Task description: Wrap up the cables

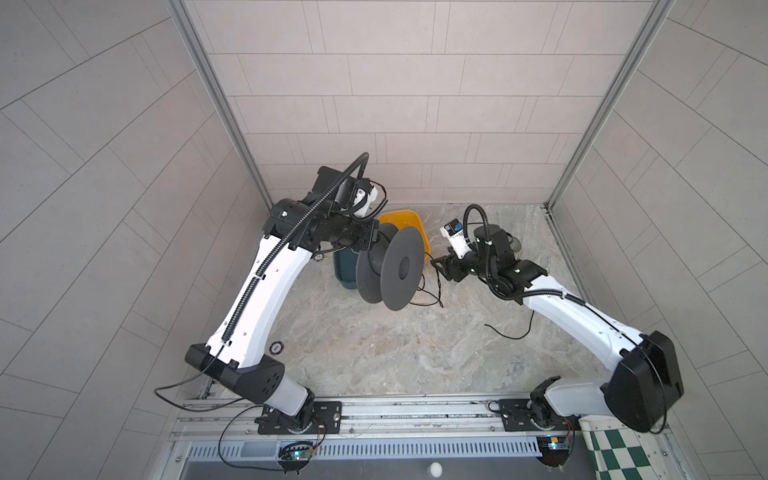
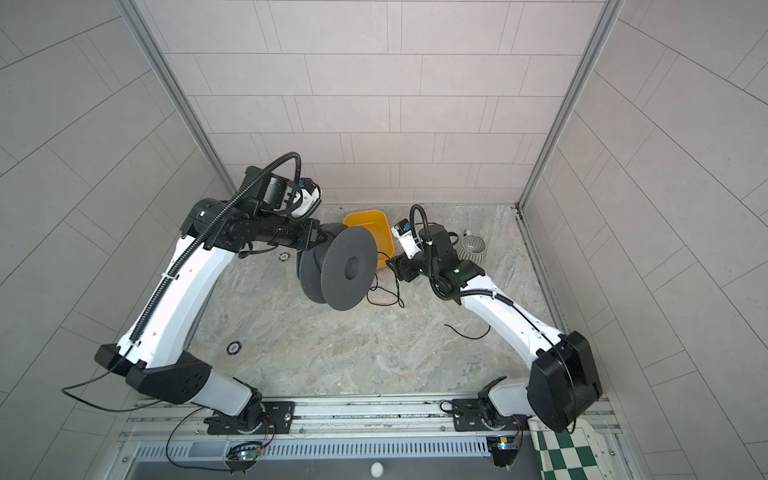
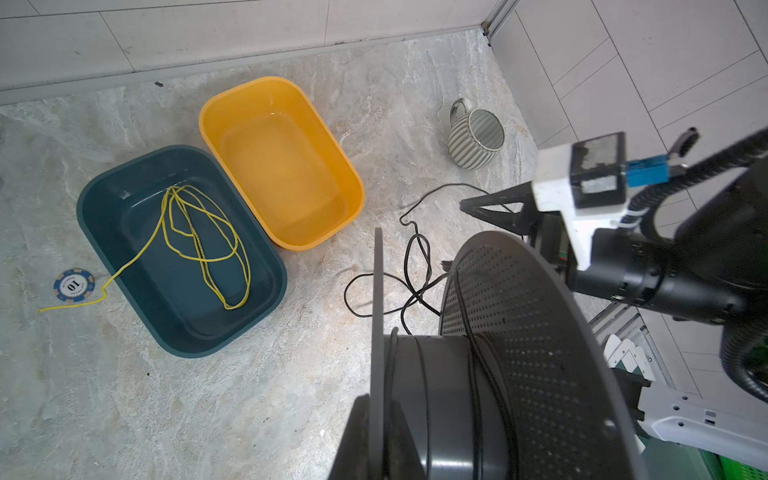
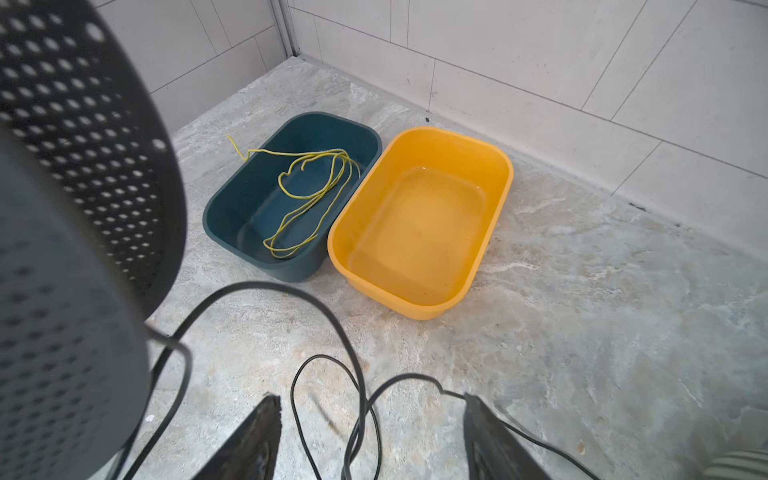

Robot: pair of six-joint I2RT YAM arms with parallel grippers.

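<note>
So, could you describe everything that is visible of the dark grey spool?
The spool looks like dark grey plastic: two round discs joined by a wide, smooth hub. One disc is dotted with small holes and has a round recess at its centre. The spool stands on edge, apparently lifted off the table. The left tool is shut on the rim of the other disc. A few turns of the black cable lie round the hub.

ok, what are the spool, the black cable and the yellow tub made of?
Spool: likely moulded plastic, dark grey, matte; its disc has even rows of small holes.
Black cable: probably rubber- or plastic-sheathed wire, since it bends into loose loops.
Yellow tub: plastic, smooth with a soft sheen, rounded moulded corners.
</note>
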